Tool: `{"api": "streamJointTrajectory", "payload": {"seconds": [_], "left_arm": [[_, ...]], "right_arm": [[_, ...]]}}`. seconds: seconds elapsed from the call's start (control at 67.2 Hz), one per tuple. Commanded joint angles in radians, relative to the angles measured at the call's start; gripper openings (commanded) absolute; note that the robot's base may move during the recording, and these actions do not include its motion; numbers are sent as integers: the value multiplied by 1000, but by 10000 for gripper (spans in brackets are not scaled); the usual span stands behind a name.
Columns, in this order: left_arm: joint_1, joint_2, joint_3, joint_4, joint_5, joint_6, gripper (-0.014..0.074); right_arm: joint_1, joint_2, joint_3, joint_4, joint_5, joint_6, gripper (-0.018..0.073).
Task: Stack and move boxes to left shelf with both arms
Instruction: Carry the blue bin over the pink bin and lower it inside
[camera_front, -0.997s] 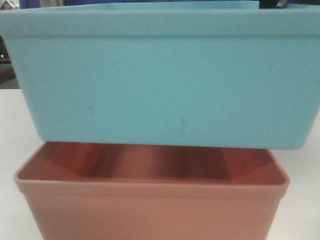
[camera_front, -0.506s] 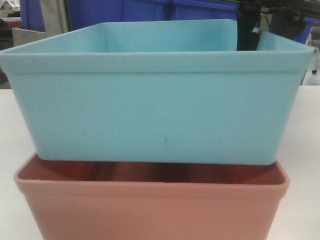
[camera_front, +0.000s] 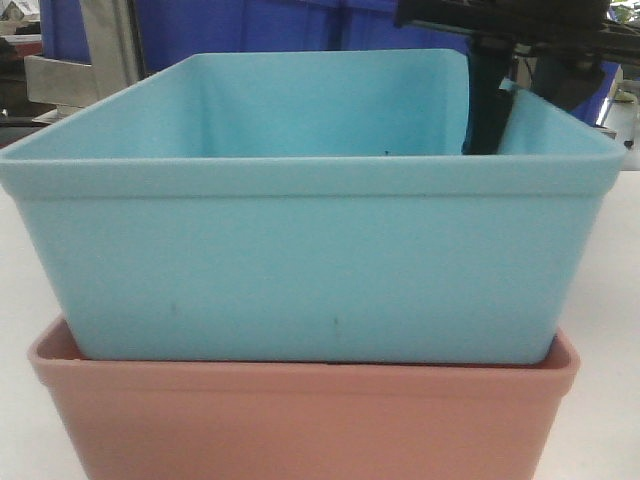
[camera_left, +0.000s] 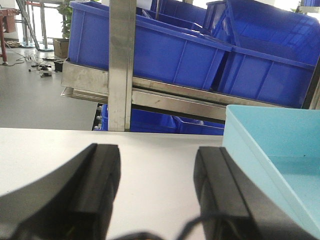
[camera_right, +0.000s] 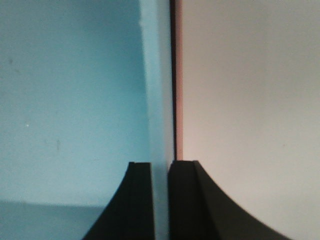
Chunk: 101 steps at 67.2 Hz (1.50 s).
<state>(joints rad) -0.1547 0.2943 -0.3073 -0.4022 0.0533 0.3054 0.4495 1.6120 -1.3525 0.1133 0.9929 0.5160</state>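
A light sky-blue rectangular plastic tub (camera_front: 310, 270) with rounded corners is being lowered into a salmon pink plastic tub (camera_front: 310, 420) of the same shape. Its base is about level with the pink rim and its upper body stands well above it. The pink tub rests on a white table (camera_front: 20, 300), close to the front camera.

The black flat-fingered right gripper (camera_right: 160, 167) is closed narrowly on the blue tub's right wall near its far corner. One finger is inside the tub and one outside, with a thin strip of pink rim showing just beside the outer finger.

The black left gripper (camera_left: 157, 160) hangs over bare table to the left of the stack. Its fingers are set wide apart and hold nothing, and the blue rim lies just beside its right finger.

Farther back stands a stainless-steel rack frame (camera_left: 122, 65) with an upright post and a flat front bar, carrying dark royal-blue ribbed storage bins (camera_left: 160, 55), some of them tilted.
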Motion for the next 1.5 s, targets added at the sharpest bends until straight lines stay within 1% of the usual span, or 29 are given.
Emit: {"api": "streamJointTrajectory", "payload": {"seconds": [0.0,0.074,0.208,0.566,0.908,1.087,1.25,1.31,1.384,1.399,1.429,1.489], "left_arm": [[0,5,-30,-12,-80,0,262],[0,5,-30,-12,-80,0,262],[0,5,-30,-12,-80,0,262],[0,5,-30,-12,-80,0,262],[0,5,-30,-12,-80,0,262],[0,5,-30,-12,-80,0,262],[0,5,-30,-12,-80,0,262],[0,5,-30,-12,-80,0,262],[0,5,-30,-12,-80,0,262],[0,5,-30,-12,-82,0,262],[0,5,-30,-12,-84,0,262],[0,5,-30,-12,-82,0,262]], "right_arm": [[2,-48,-20,21,-46,5,55],[11,-49,-20,22,-23,5,55],[20,-58,-20,22,-33,5,55],[22,-64,-20,28,-11,5,55],[23,-60,-9,26,-53,5,55],[23,-56,-8,-7,-61,5,55],[23,-40,30,-33,-59,0,66],[23,-36,43,-33,-62,-3,102],[23,-36,49,-33,-71,-3,214],[23,-36,49,-33,-73,-3,225],[23,-37,49,-33,-74,-3,279],[23,-37,49,-33,-70,-3,348]]}}
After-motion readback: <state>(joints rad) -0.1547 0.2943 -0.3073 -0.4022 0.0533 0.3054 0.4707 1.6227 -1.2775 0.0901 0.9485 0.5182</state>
